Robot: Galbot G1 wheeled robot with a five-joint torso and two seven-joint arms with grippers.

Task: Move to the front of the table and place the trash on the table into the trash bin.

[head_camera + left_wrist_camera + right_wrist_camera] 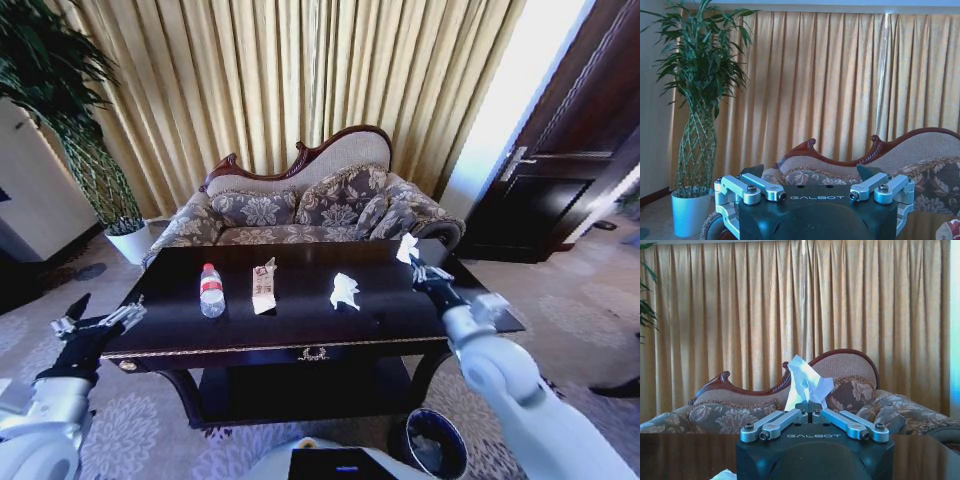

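Note:
On the dark table (180, 335) stand a clear bottle (211, 291) with a red cap, a beige wrapper (264, 285) and a crumpled white tissue (344, 291). My right gripper (417, 264) is over the table's right part, shut on another white tissue (407, 247). In the right wrist view that tissue (807, 381) sticks up from the closed gripper (809, 409). My left gripper (103, 318) hangs open off the table's left end, holding nothing; the left wrist view shows its fingers (752, 170) spread wide. The dark round trash bin (436, 446) stands on the floor below the table's right front.
A floral sofa (300, 205) sits right behind the table, with gold curtains behind it. A tall plant in a white pot (130, 240) stands at the back left. A dark door (560, 170) is at the right. Patterned carpet surrounds the table.

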